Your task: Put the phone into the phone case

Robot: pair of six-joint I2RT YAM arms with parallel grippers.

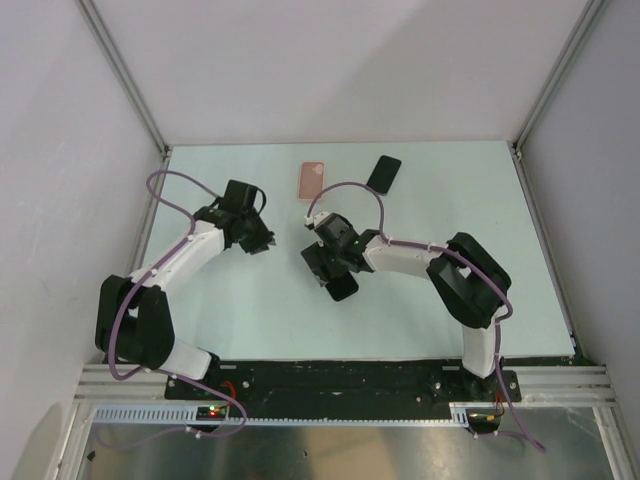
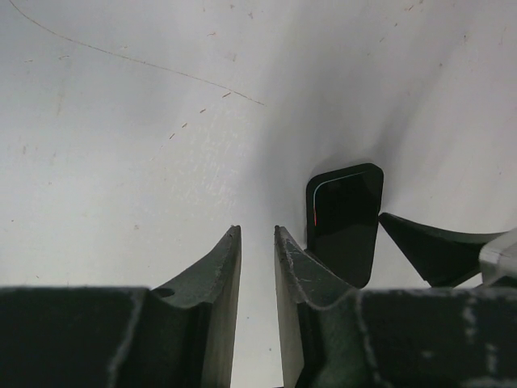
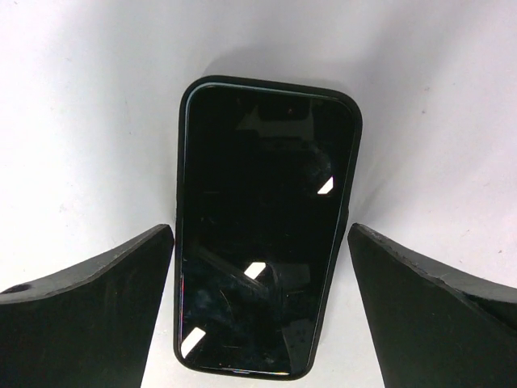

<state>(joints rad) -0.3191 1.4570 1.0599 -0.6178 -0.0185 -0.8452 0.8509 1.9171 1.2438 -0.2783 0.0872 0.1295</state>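
A black phone [image 3: 262,226] lies face up on the table, with a black case rim around its edges. My right gripper [image 3: 260,226] is open, with one finger on each side of the phone and neither touching it. In the top view the phone [image 1: 342,288] lies just below the right gripper [image 1: 335,276] at the table's middle. My left gripper [image 1: 268,245] is to its left, nearly shut with a narrow gap and empty [image 2: 257,229]. The left wrist view shows the phone [image 2: 343,222] and a right finger [image 2: 436,246] beyond my left fingers.
A pink flat case-like piece [image 1: 313,180] and a black flat phone-shaped piece [image 1: 383,172] lie at the back of the pale green table [image 1: 450,190]. White walls stand on the left, back and right.
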